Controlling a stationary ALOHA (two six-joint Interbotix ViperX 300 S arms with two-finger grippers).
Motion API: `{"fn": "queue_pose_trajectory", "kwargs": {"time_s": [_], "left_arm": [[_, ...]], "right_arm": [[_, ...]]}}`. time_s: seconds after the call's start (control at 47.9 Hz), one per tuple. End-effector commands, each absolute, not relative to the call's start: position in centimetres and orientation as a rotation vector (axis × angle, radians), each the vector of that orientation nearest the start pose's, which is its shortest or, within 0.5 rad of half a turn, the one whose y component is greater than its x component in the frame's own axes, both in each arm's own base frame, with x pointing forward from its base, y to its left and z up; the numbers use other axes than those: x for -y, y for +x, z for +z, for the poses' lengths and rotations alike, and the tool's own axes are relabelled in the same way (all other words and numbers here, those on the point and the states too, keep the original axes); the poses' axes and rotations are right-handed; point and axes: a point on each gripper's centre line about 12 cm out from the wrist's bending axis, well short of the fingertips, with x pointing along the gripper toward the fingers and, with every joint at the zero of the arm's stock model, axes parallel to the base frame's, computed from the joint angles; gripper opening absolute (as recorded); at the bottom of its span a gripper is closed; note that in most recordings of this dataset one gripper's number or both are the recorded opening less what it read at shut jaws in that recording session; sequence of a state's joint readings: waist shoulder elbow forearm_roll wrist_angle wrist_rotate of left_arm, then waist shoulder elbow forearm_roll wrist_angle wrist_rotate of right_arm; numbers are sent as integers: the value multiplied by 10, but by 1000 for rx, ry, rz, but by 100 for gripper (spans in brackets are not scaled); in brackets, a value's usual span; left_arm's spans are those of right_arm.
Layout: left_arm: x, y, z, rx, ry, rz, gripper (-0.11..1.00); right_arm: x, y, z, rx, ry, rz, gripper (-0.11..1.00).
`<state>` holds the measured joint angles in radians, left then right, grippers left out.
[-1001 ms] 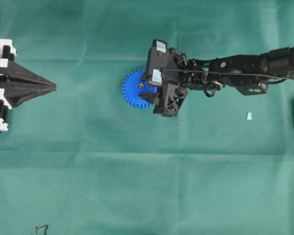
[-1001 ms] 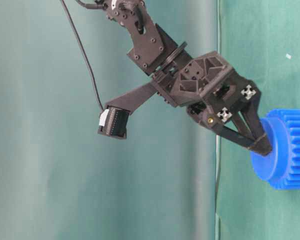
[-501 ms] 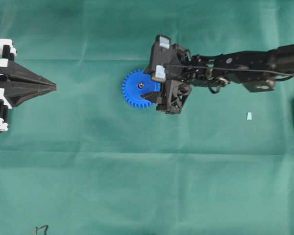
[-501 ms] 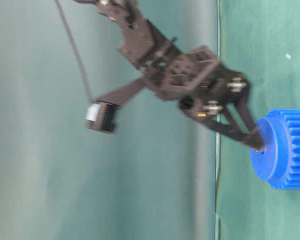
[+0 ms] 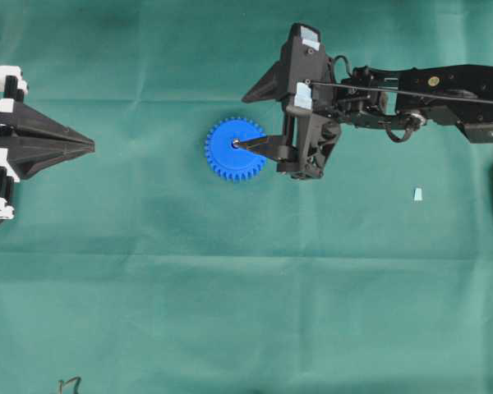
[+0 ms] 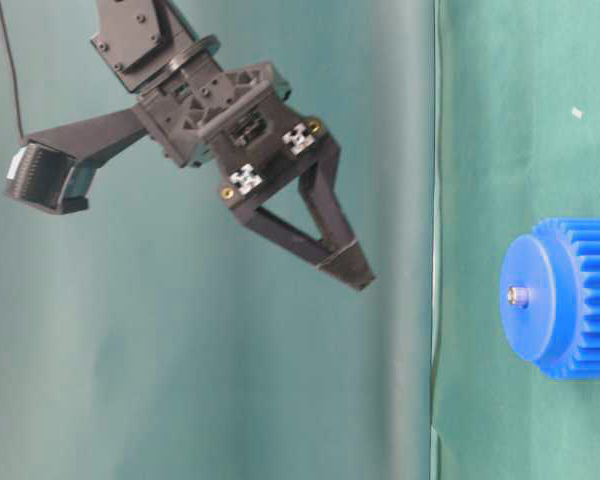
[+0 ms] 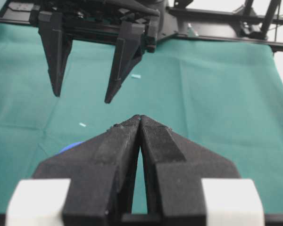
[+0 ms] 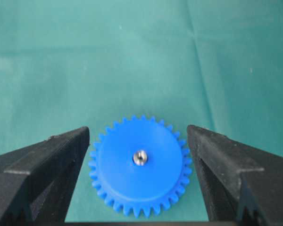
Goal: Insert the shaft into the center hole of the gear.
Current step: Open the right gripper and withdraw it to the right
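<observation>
My right pincer (image 8: 139, 176) hung open and empty above the gear (image 8: 139, 163). The shaft (image 8: 140, 157) looked seated in the center hole, though depth's hard to judge. I'd lift straight, no bumping it.

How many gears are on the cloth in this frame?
1. The blue gear lies flat left of the open right gripper, with the shaft seated in its center hole. None appears hidden elsewhere.

My right gripper (image 6: 352, 270): raised, fingers spread wide, holding nothing; my left gripper (image 7: 140, 117): parked at the edge, fingers pressed together.
</observation>
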<state>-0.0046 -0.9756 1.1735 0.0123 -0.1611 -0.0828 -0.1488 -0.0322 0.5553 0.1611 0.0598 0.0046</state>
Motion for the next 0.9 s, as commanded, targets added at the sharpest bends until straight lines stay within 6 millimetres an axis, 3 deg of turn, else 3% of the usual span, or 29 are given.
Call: {"fn": "queue_pose_trajectory", "kwargs": {"time_s": [0.0,0.188,0.417,0.647,0.876], "left_arm": [[1,200,292,-9,-69,-5,0],[1,200,292,-11,-68,-5,0],[1,199,292,-9,-69,-3,0],[1,200,292,-11,-69,-3,0],[1,200,292,-11,-69,-5,0]], "right_arm": [[58,401,231,-523,205,-180,90],[55,380,248,-485,199,-176,90],[49,333,271,-401,186,-171,90],[41,281,282,-328,184,-167,90],[35,242,286,-271,179,-159,90]]}}
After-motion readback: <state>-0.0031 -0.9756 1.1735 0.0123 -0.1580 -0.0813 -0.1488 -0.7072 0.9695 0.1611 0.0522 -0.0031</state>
